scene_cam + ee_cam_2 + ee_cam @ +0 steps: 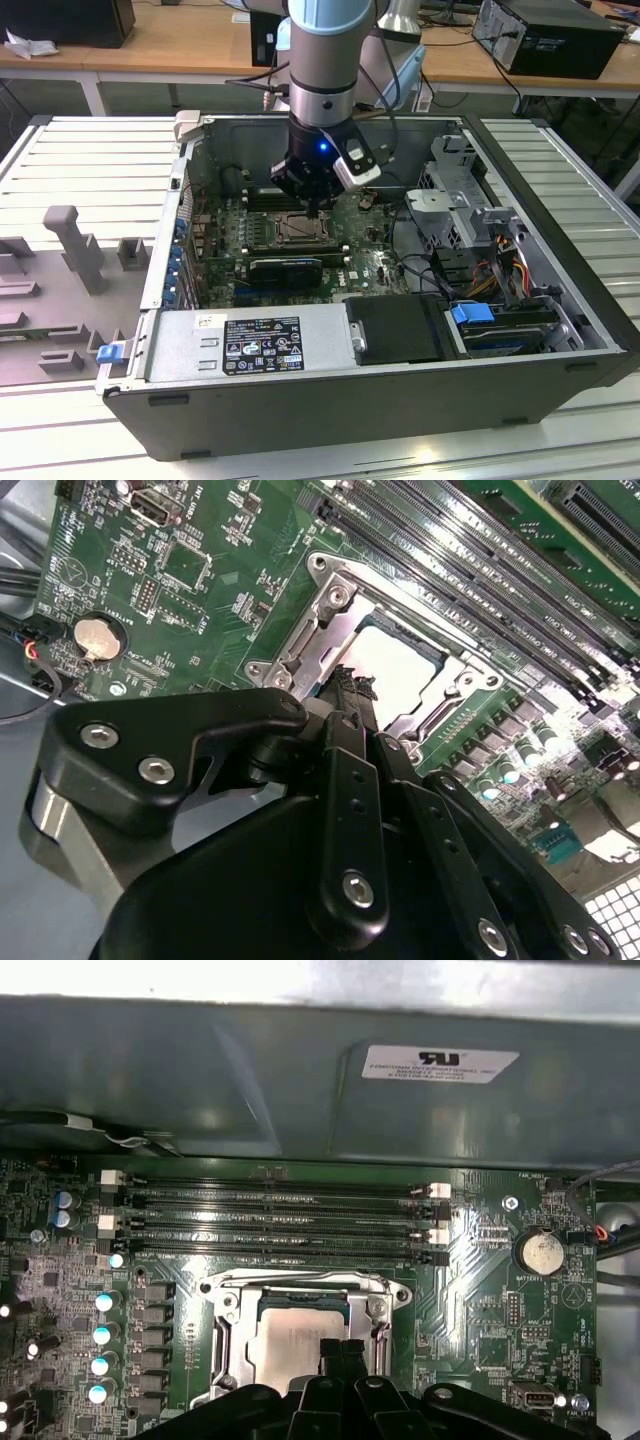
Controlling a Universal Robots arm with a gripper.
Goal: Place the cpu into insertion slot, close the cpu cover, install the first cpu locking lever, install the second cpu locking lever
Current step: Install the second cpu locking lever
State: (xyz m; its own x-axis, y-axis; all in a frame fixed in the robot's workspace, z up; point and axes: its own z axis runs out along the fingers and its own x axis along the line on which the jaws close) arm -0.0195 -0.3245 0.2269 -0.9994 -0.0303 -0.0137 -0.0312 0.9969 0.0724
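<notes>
Your pincer hangs low over the motherboard inside the open computer case, its two fingertips pressed together with nothing between them, so it carries no load. The cpu already lies flat in the insertion slot, silver top upward. In both wrist views the closed tips sit right at the edge of the chip nearest the pincer body, so the chip lies just ahead of and below the tips. The cpu cover appears to frame the chip with its window, lying down over the socket, though you cannot be sure it is fully seated. The memory slots run parallel to the socket's far side, beyond the chip from the pincer.
</notes>
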